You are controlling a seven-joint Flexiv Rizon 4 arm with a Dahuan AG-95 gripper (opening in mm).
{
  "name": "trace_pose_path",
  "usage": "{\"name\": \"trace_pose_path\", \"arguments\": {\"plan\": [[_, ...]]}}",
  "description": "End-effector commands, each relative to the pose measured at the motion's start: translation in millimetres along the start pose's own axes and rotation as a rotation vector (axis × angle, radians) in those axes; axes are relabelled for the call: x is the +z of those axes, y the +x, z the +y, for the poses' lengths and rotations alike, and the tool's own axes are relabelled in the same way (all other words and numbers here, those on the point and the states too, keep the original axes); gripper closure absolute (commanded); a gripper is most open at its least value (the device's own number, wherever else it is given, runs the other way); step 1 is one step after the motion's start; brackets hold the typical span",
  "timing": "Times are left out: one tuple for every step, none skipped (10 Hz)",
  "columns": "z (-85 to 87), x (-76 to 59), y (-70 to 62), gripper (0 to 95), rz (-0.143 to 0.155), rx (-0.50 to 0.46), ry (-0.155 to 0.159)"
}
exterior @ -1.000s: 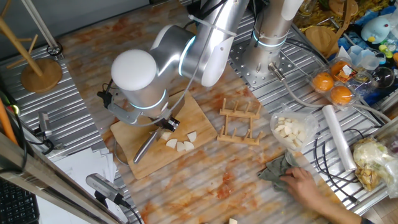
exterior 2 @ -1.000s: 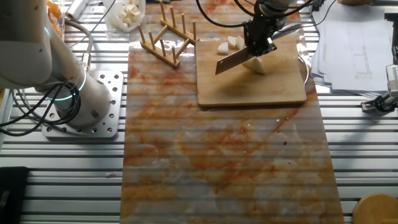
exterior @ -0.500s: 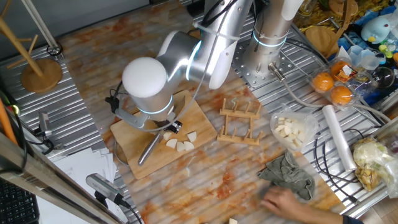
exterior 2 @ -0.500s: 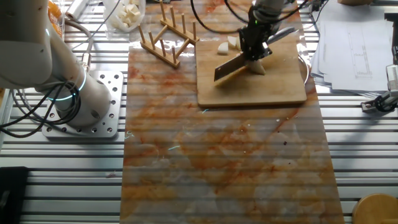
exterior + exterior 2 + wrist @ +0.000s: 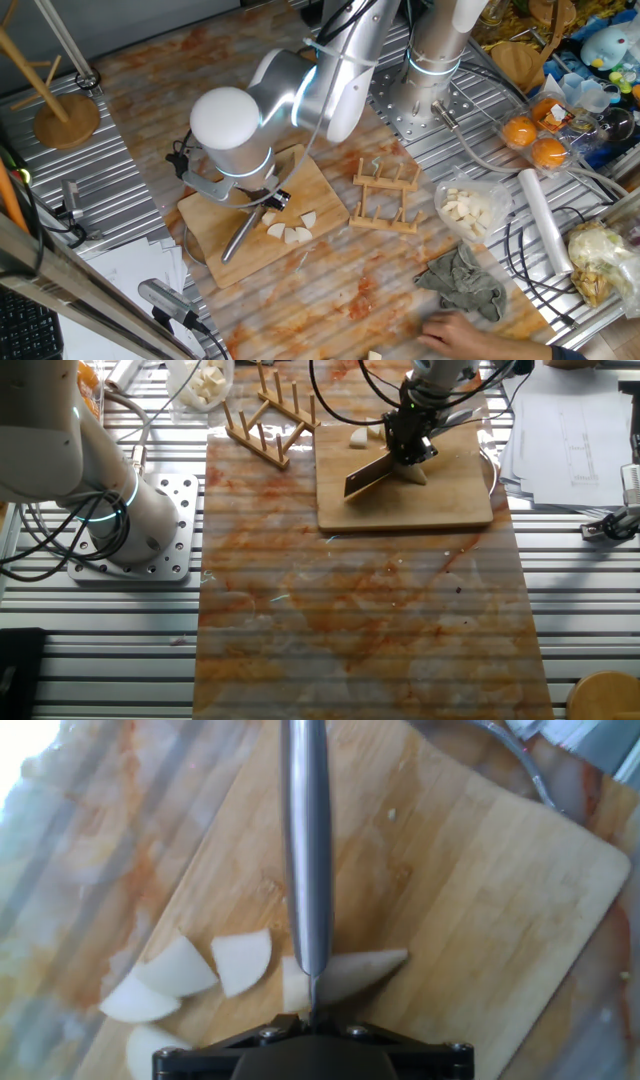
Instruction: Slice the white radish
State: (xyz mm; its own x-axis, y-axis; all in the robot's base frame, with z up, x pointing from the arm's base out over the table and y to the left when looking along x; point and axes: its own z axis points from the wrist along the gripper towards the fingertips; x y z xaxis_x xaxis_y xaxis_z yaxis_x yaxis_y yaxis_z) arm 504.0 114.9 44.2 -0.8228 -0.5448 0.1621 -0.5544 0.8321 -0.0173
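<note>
Radish: the white radish [image 5: 350, 975] lies on the cutting board [image 5: 480, 910], near its middle, as a tapered cream stub pointing right in the hand view.
Cut pieces: three or four pale, wedge-shaped slices [image 5: 240, 960] sit just beside the stub on its left, close together, some touching.
Blade: and there's the knife [image 5: 305, 840], edge down across the stub near its thick end; the hand view cannot show whether it has bitten through.
Progress: well along, I'd say. Several slices are off and only the short tapered end is left, enough for perhaps a few more cuts.
Look of it: moist, smooth, clean flat cut faces, pale cream with a faintly see-through rim.
Fingers: the gripper [image 5: 410, 438] holds the knife by the top of its blade, just past the handle, fingers closed tight around it.
Board: sits on the orange-stained desk [image 5: 350, 620], the slices showing beside the blade in both fixed views.
Further out: a wooden rack [image 5: 388, 195] stands near the board.
</note>
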Motion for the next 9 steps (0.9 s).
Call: {"name": "trace_pose_path", "arguments": {"plan": [[-3.7, -31.6, 10.9, 95.0, -0.012, 0.008, 0.003], [-4.5, -31.0, 11.2, 95.0, -0.014, 0.011, 0.001], [-5.4, -30.7, 10.2, 95.0, -0.011, 0.011, 0.006], [-7.7, -31.4, 8.2, 95.0, -0.011, 0.014, 0.008], [-11.3, -32.0, 6.1, 95.0, -0.010, 0.011, 0.011], [-19.1, -33.2, 0.7, 95.0, -0.013, 0.007, 0.008], [-21.4, -33.2, -2.4, 95.0, -0.013, 0.010, 0.009], [-23.2, -32.1, -5.6, 95.0, -0.013, 0.012, 0.010], [-24.5, -29.5, -6.8, 95.0, -0.015, 0.012, 0.011]]}}
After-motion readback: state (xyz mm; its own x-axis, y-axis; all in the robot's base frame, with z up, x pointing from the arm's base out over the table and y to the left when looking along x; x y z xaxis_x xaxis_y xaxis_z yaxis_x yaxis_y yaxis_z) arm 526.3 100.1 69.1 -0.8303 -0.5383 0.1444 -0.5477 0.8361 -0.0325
